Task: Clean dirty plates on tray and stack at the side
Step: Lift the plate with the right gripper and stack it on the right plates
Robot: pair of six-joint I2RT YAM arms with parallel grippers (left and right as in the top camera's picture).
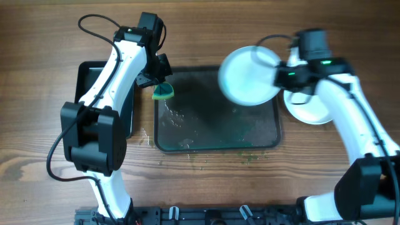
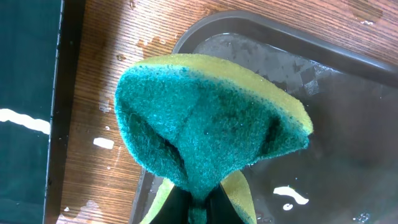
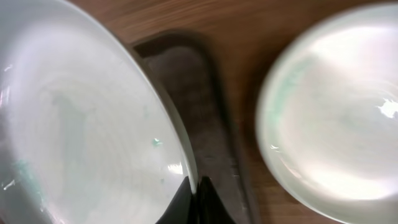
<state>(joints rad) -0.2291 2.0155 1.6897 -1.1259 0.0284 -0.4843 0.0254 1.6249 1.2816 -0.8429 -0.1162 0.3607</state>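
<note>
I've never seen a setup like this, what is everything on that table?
Round white plates: two visible; one lifted over the grey tray's right end, one on the table right of it.
Large dark grey rectangular tray: one, centre, wet.
Small glossy black tray: one, far left.
Green-and-yellow sponge: one, above the grey tray's left edge.
Wooden table: one, brown.
Left gripper: one, black, pinching the sponge.
Right gripper: one, black, gripping the lifted plate's rim.

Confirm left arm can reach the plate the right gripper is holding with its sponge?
Probably yes. The held plate hangs over the tray at its right end, and the sponge in the left gripper sits at the tray's left corner. Only bare wet tray lies between; nothing blocks the way.
</note>
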